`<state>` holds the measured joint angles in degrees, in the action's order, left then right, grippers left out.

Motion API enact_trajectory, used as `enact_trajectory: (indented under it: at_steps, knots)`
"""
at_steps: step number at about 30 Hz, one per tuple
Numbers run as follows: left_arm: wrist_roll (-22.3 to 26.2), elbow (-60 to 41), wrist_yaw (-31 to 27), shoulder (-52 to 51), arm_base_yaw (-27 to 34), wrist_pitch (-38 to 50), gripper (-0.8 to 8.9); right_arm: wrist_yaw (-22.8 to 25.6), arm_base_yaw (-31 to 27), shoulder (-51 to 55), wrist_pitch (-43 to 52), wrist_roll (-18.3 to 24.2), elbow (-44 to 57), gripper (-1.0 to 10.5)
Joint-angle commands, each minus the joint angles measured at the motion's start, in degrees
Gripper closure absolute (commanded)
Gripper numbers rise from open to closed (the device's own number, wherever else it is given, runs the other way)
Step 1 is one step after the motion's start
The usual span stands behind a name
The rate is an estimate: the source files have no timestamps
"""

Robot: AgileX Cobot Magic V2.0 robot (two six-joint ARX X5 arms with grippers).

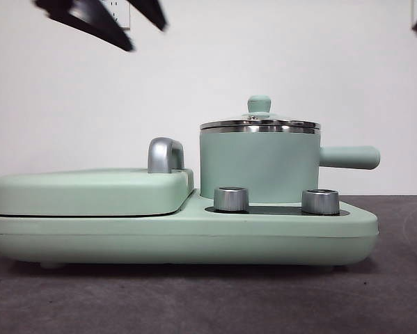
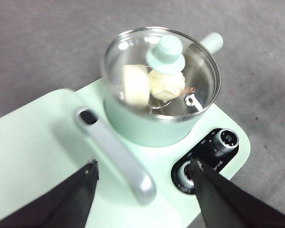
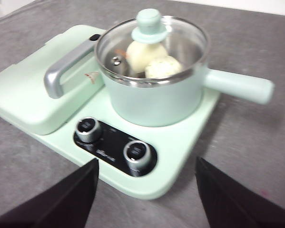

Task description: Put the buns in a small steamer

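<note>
We see both buns already inside the small mint-green cylindrical steamer pot (image 3: 154, 102), under its glass lid (image 2: 163, 66) with the green knob (image 3: 148, 23) on top. The smooth, cylinder-like white bun (image 3: 140, 56) stands beside the round pleated bun with small green flecks (image 3: 163, 67), the two touching. The pot sits on the right-hand end of the mint-green cooker base (image 1: 194, 236), its straight green handle (image 1: 349, 157) reaching out past that end. Just in front of the pot, along the base's front edge, we find two round steel dials (image 3: 88, 128) on a black panel. The flat mint-green hinged griddle cover (image 1: 90, 191) with a chrome handle (image 1: 165, 154) fills the left part of the base. The base rests on a grey table (image 1: 396, 278).

Our left gripper (image 2: 142, 178) hangs above the cover, jaws spread wide and holding nothing. Our right gripper (image 3: 147, 178) hovers off the front edge of the base near the dials, jaws likewise spread and empty
</note>
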<state>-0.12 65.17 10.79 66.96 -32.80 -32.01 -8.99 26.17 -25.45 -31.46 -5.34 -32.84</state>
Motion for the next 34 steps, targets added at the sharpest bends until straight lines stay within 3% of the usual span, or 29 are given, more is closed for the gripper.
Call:
enact_trajectory:
  at_steps: [1, 12, 20, 22, 24, 25, 34]
  knots:
    - [-2.5, -4.2, 0.2, -5.3, 1.0, 0.9, 5.06, -1.7, 0.4, -3.9, 3.2, 0.2, -1.5, 6.3]
    - [-10.1, -23.5, -0.2, -26.6, 5.7, 4.3, 5.07, -3.0, 8.9, -19.3, 18.6, 0.1, -1.8, 6.3]
    - [-9.6, -25.2, -0.2, -28.9, 5.7, 2.4, 5.89, -3.1, 14.0, -23.5, 24.5, 0.0, -1.8, 6.3]
    - [-9.7, -25.2, -0.2, -28.9, 5.8, 2.4, 6.24, -3.9, 14.1, -23.4, 25.6, -0.1, -1.8, 7.0]
    - [-9.7, -25.2, -0.2, -28.9, 5.7, 2.4, 8.17, -4.1, 14.1, -23.1, 26.0, -0.2, -1.8, 9.0]
    - [-9.6, -25.2, -0.2, -28.9, 5.7, 2.5, 7.94, -4.1, 14.1, -23.1, 26.1, -0.2, -1.8, 9.5]
    - [-9.6, -25.2, -0.3, -28.9, 5.7, 3.0, 7.93, -6.4, 14.1, -23.0, 25.9, -0.7, -1.8, 9.4]
